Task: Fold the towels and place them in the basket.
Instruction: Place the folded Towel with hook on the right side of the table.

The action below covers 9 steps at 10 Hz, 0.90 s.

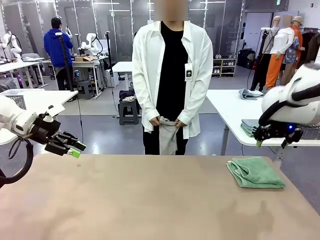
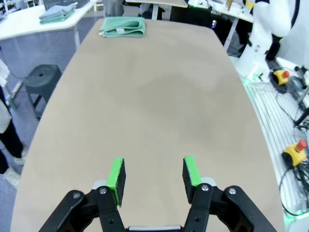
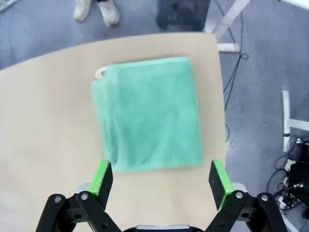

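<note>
Status: roughly halfway at best.

- Green towel [image 3: 149,116]: folded into a neat, flat rectangle, layered edges showing along one side. It lies at the right end of the worktop [image 1: 150,200], close to the edge. Fold on this one looks done.
- It rests on bare worktop, not in a basket, so the placing step is not yet done.
- Right claw [image 3: 161,174]: jaws spread wide, nothing between them. It hovers right above the towel's near edge with no contact that I can see. Reads as clear of the fold and gripping nothing.
- Left claw [image 2: 153,169]: jaws partly apart and empty, hanging over bare worktop at the left end, well apart from the towel.
- Person [image 1: 170,75] at the far side holds a pale cloth [image 1: 167,137] bunched in both hands at waist height. My guess is it's the second, grey towel. It is unfolded and off the worktop.

Left to do, by my read:
1. Green towel into the basket.
2. Second towel onto the worktop, folded.
3. That one into the basket too.

Risk: the green towel sits near the worktop edge, so a sloppy pick could drag it off or open the fold.
</note>
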{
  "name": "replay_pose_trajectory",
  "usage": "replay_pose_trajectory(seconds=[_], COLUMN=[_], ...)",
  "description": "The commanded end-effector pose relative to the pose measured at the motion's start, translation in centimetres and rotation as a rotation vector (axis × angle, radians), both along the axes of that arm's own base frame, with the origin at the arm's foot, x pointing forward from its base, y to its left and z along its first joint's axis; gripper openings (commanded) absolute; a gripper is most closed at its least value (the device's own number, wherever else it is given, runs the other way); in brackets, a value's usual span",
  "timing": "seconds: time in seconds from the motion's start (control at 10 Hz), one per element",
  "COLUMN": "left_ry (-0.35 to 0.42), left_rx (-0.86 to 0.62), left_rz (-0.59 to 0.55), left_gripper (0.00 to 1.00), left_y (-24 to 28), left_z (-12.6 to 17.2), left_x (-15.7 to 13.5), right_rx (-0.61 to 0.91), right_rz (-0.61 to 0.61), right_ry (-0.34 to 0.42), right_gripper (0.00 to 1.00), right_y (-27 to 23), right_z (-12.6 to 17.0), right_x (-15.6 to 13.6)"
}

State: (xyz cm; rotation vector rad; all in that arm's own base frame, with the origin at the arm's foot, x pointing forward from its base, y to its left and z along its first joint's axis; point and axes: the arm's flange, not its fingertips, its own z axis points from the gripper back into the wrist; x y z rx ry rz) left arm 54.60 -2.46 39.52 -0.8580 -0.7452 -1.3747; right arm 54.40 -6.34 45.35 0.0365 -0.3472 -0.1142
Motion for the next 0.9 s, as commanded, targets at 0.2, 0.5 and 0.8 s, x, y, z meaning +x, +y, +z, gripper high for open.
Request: replay_pose_trajectory(seconds=[0.2,0.5,0.8], left_ry=[-0.005,-0.005,-0.005], left_rx=[0.001,0.001,0.001], left_rz=[0.001,0.001,0.001], left_gripper=[0.62,0.62,0.62], left_y=[0.0,0.0,0.0], left_z=[0.2,0.2,0.2], left_x=[-0.1,-0.1,-0.1], right_rx=[0.059,0.064,0.049], right_rz=[-0.001,0.069,0.048], right_ry=[-0.079,-0.136,-0.137], right_gripper=[1.0,1.0,1.0], right_y=[2.7,2.5,2.7], right_z=[10.3,14.8,16.1], right_x=[-9.6,-15.6,-15.7])
